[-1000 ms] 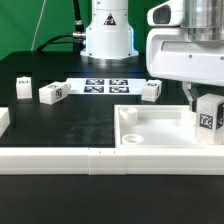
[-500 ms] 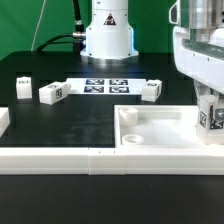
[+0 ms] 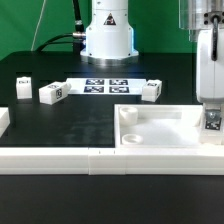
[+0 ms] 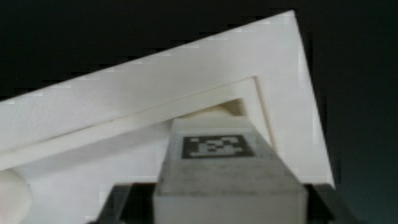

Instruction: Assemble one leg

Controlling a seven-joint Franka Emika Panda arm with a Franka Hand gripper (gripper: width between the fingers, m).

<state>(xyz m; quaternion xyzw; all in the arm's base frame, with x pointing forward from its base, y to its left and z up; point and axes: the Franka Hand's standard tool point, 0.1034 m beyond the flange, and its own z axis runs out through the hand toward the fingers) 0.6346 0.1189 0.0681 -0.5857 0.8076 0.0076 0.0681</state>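
My gripper point(image 3: 213, 112) is at the exterior view's right, shut on a white leg point(image 3: 213, 121) with a square tag. It holds the leg upright over the right corner of the large white tray-like piece point(image 3: 160, 130). In the wrist view the leg point(image 4: 221, 160) sits between the black fingers point(image 4: 125, 205), its tagged end pointing into a corner of the tray point(image 4: 160, 95). Three more legs lie on the black table: one point(image 3: 52, 93) and a smaller-looking one point(image 3: 24, 84) at the left, one point(image 3: 151, 90) behind the tray.
The marker board point(image 3: 105, 86) lies at the back in front of the robot base point(image 3: 107, 35). A white rail point(image 3: 60, 160) runs along the table's front edge. A white block point(image 3: 4, 119) sits at the far left.
My gripper has turned, keeping the leg over the tray's right corner.
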